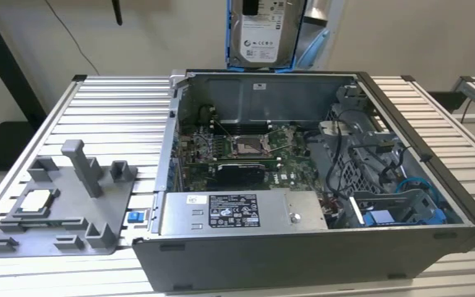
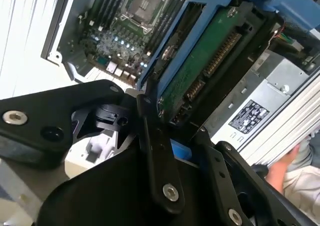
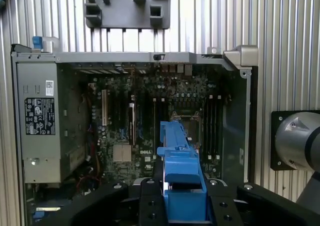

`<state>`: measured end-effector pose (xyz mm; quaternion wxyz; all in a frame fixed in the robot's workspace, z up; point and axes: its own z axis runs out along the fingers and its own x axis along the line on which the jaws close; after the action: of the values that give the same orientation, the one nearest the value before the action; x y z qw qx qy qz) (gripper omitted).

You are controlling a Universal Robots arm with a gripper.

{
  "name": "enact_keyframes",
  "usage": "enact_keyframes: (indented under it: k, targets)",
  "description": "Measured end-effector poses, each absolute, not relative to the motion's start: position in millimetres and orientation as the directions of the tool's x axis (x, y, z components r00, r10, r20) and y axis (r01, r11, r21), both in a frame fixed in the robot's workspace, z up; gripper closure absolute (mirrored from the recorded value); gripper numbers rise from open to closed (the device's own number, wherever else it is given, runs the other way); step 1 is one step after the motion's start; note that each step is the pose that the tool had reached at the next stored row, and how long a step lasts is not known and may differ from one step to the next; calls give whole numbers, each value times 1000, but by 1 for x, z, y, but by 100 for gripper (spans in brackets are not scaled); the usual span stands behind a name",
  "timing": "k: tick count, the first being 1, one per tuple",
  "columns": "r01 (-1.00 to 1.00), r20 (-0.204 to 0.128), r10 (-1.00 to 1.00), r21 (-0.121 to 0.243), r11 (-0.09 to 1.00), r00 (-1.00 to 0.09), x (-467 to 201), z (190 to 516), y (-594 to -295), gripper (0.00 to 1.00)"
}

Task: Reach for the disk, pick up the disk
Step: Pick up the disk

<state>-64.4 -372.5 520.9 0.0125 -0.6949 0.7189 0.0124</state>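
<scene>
- Hanging upright above the far wall of the open grey metal computer case (image 1: pixel 419 154) in the exterior view: the flat silver metal disk with a white label and bright blue plastic bracket (image 1: pixel 262 34).
- Clamped edge-on between the fingers of the black gripper (image 3: pixel 184 198), blue bracket uppermost in the first wrist view.
- Lifted clear of the green motherboard (image 1: pixel 246 145) and the grey power supply box (image 1: pixel 237 211).
- Resting on the slatted table (image 1: pixel 106 105): a grey plastic fixture tray (image 1: pixel 64 204).
</scene>
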Motion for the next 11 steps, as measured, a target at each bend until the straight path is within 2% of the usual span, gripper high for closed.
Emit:
enact_keyframes:
  k: [11]
  targets:
    - [-999,-35,-999,2,34,-34,-29,521,-372,100]
